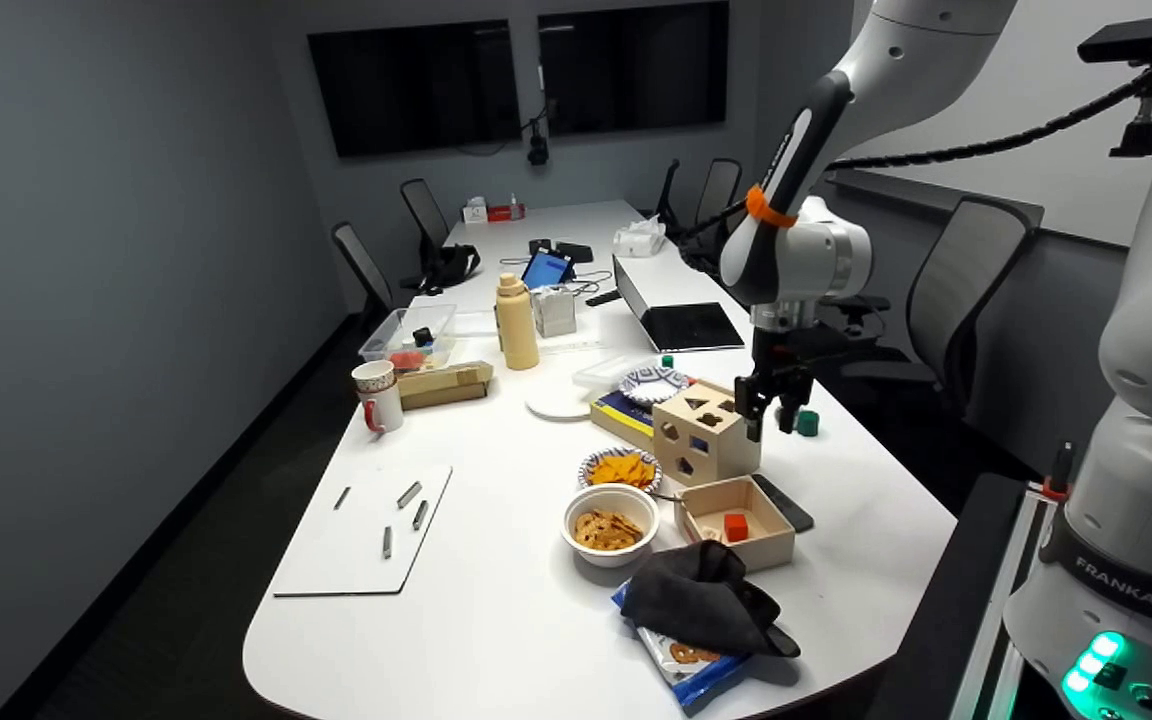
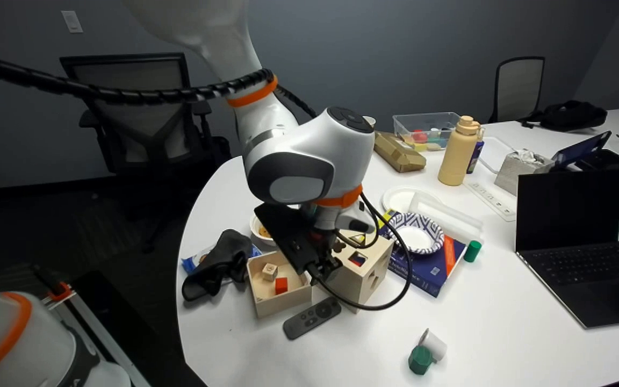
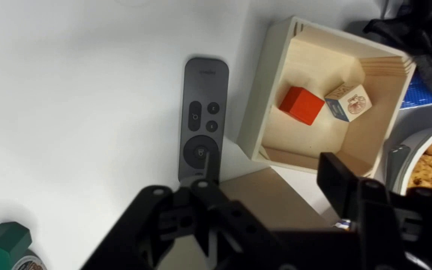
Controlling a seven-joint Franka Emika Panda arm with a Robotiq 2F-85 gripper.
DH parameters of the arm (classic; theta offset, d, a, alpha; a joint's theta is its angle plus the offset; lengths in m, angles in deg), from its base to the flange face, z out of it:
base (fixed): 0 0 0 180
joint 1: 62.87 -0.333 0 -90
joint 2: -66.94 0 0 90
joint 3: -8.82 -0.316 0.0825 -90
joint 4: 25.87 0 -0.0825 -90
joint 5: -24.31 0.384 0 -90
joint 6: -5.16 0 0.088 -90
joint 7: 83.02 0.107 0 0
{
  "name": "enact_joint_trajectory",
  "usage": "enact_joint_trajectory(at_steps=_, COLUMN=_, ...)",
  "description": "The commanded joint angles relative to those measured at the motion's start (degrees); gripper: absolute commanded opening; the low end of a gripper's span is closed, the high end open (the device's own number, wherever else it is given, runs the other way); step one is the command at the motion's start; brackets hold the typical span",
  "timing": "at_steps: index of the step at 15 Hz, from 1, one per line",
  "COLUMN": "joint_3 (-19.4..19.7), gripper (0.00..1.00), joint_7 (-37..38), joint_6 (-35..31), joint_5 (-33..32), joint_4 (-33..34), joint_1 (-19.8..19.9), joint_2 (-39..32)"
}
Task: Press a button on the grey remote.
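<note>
Two fingers (image 3: 334, 174) hung apart above the desk (image 3: 88, 112) | grey remote (image 3: 203, 119) lay flat, buttons (image 3: 213, 108) up, just beside the wooden box (image 3: 263, 90) and shape sorter (image 1: 711, 458) | we judged that the spread would let one finger press alone while the desk backed the push

Remote (image 3: 204, 117) partly behind fingers (image 3: 213, 170)

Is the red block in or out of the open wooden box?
In: the wrist view shows the red block inside the box, walls all around it.
</note>
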Motion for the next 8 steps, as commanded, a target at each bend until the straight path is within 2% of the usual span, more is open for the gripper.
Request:
enact_joint_trajectory(at_steps=1, joint_3=1.0, gripper=0.99, joint_7=5.7, joint_6=3.6, joint_5=-5.4, joint_4=-2.4, joint_1=-2.3, joint_2=6.6)
enact_joint_trajectory(at_steps=8, joint_3=1.2, gripper=1.00, joint_7=7.5, joint_6=7.1, joint_5=-8.3, joint_4=-2.1, joint_1=-3.8, joint_2=10.2)
